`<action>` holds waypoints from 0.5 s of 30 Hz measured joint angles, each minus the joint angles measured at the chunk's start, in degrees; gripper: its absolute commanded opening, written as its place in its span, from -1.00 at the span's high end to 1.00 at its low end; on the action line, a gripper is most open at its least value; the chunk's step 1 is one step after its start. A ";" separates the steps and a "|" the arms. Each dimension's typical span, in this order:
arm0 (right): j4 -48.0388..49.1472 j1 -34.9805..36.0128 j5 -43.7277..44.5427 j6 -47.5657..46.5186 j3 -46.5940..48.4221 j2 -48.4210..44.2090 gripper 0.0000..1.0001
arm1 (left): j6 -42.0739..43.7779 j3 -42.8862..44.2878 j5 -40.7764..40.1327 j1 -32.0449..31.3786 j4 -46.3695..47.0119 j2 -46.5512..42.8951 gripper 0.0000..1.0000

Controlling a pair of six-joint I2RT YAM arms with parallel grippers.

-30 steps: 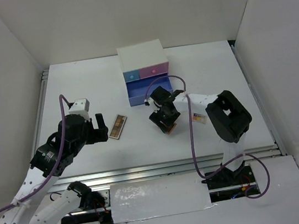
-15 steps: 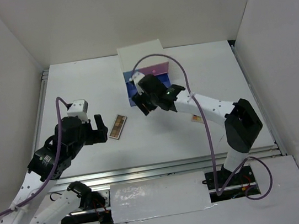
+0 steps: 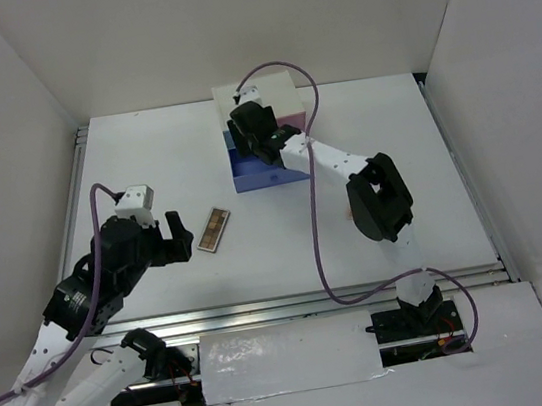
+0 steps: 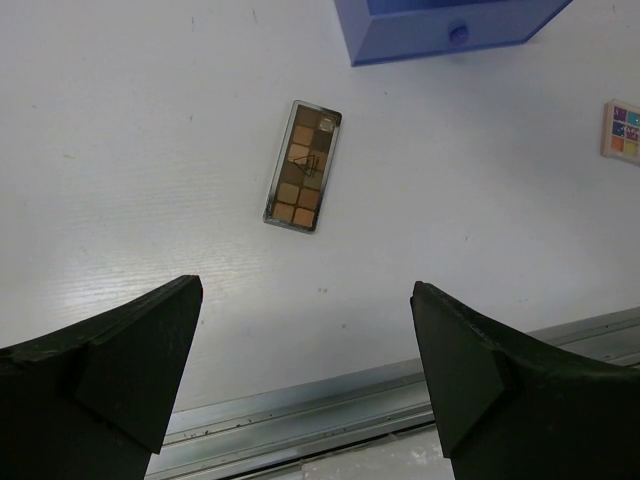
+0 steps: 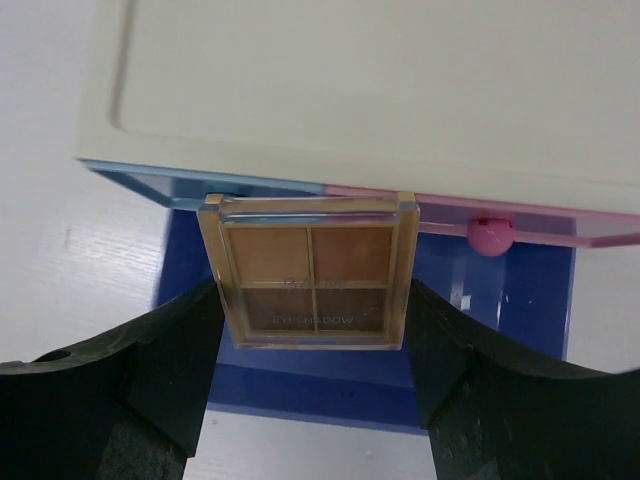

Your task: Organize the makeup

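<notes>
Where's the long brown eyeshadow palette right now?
In the top view the long brown palette lies flat on the table, left of centre, just right of the open left gripper and below-left of the blue drawer.

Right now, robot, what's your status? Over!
Left gripper open, hovering near long brown palette. Right gripper shut on square brown palette. Open blue drawer below it, nothing seen in the way.

The overhead camera is looking down from behind the arm bases, taking in the whole table (image 3: 142, 150). The left wrist camera is peering down at the table's near edge, framing the long palette (image 4: 303, 165). The right wrist camera is hanging close over the drawer box (image 5: 350, 90), square palette (image 5: 308, 270) filling centre. All three are sharing the open blue drawer (image 3: 247, 178).
</notes>
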 measured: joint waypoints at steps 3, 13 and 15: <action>1.14 -1.29 -0.11 2.01 -5.57 -1.53 0.14 | 0.02 0.00 0.20 0.00 0.07 -0.11 -0.99; 1.60 -4.20 -3.72 5.81 -13.14 -2.21 -0.28 | 0.02 0.00 0.79 0.00 0.22 0.66 -0.99; 1.95 -4.20 -4.33 6.51 -13.66 -2.21 -0.48 | 0.02 0.00 0.79 0.00 0.24 0.70 -0.99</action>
